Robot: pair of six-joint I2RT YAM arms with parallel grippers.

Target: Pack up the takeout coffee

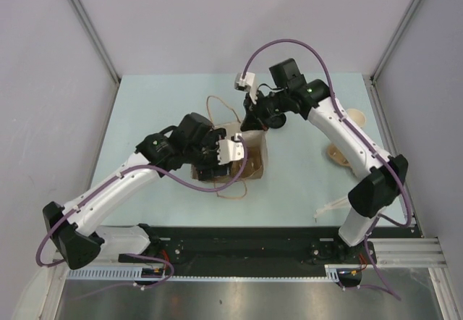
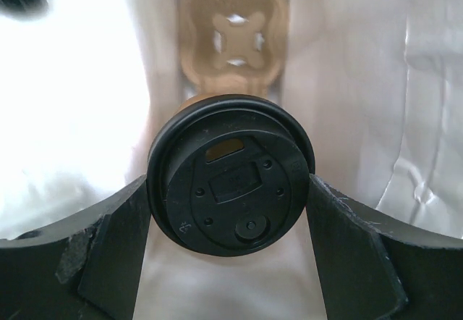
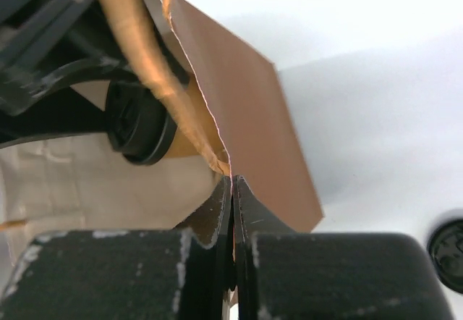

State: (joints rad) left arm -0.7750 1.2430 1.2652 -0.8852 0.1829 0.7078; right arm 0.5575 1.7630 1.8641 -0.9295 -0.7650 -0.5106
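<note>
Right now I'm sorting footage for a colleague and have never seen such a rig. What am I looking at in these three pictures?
Two robot arms stand at the near edge of a table. One picture looks down from above, and the other two come from a camera on each wrist. A brown paper bag stands open mid-table. The left end effector grips the takeout coffee, seen by its black lid, inside the bag above a pulp carrier tray at the bottom. The right end effector is closed on the bag's rim. What look like spare cups lie to the right.
</note>
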